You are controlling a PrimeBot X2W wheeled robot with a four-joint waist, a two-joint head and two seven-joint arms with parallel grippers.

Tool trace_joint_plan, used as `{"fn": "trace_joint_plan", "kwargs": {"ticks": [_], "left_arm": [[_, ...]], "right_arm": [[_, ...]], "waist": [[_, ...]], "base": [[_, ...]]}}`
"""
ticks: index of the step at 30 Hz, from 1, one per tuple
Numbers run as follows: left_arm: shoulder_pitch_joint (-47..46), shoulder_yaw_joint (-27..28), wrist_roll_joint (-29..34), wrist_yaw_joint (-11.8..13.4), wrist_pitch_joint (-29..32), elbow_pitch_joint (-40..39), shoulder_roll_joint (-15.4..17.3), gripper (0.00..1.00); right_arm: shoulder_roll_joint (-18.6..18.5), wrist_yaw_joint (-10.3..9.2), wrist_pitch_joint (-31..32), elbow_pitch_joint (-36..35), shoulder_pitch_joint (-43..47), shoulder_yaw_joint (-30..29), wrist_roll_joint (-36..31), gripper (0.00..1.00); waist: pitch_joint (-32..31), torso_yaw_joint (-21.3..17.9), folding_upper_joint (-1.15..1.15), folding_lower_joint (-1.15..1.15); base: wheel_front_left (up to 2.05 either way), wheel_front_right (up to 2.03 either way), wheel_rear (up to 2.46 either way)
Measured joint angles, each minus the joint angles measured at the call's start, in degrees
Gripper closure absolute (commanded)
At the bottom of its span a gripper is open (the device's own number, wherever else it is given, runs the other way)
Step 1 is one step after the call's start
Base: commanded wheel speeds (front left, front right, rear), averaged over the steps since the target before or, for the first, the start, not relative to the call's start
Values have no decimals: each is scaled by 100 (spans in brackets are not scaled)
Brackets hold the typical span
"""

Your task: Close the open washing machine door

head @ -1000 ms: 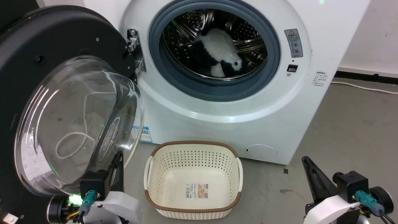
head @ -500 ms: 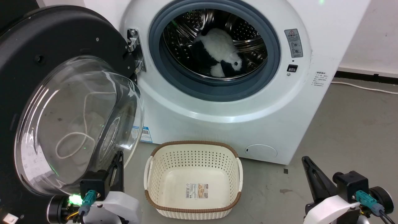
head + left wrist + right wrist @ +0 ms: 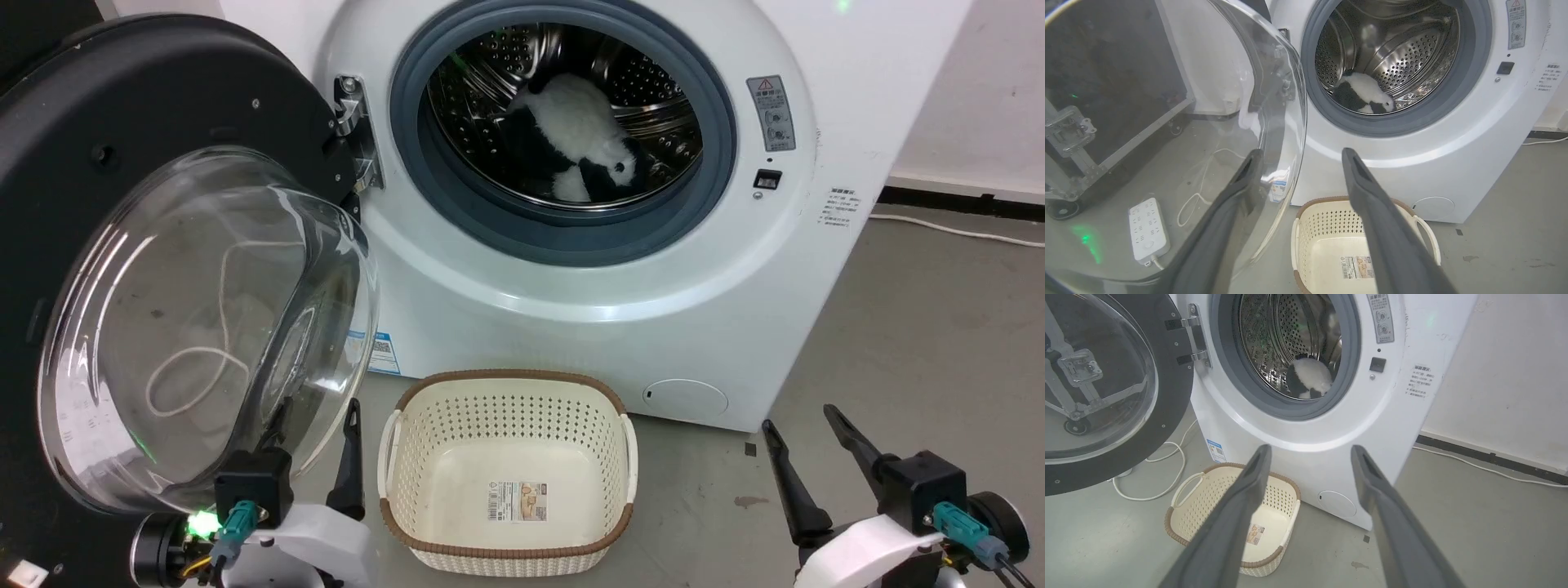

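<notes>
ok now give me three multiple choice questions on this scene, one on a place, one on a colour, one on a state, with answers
1. Where does the basket stand?
A) on the floor in front of the washing machine
B) on a shelf
C) on a chair

2. What colours is the soft toy in the drum?
A) red and yellow
B) black and white
C) all blue

3. How is the washing machine door?
A) shut
B) swung wide open
C) lying flat on the ground

Answers: 1 A, it sits on the grey floor below the drum opening. 2 B, its fur shows black and white patches. 3 B, it hangs out to the side on its hinge, leaving the opening uncovered.
</notes>
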Motion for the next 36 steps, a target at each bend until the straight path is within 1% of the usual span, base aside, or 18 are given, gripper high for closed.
{"fn": "trace_joint_plan", "kwargs": {"ticks": [23,24,25,26,33,36], "left_arm": [[1,-194,-325,55,-261,123,0,0],[1,-201,-349,55,-270,129,0,19],[1,-208,-358,55,-289,135,0,64],[1,-214,-381,55,-304,142,0,100],[1,-250,-508,54,-374,120,0,100],[0,-240,-566,54,-414,-37,-2,100]], "right_arm": [[0,0,-268,155,26,75,356,0],[0,0,-274,163,35,80,363,0],[0,0,-283,172,46,85,374,0],[0,0,-309,183,53,90,403,0],[0,0,-376,235,73,108,528,0],[-1,0,-424,255,88,113,592,0]], "waist": [[-1,-20,0,0],[-1,-20,0,0],[-1,-20,0,0],[-1,-20,0,0],[-1,-2,0,0],[-3,32,0,0]], "base": [[0,0,0],[0,0,0],[0,0,0],[0,0,0],[0,0,0],[0,0,0]]}}
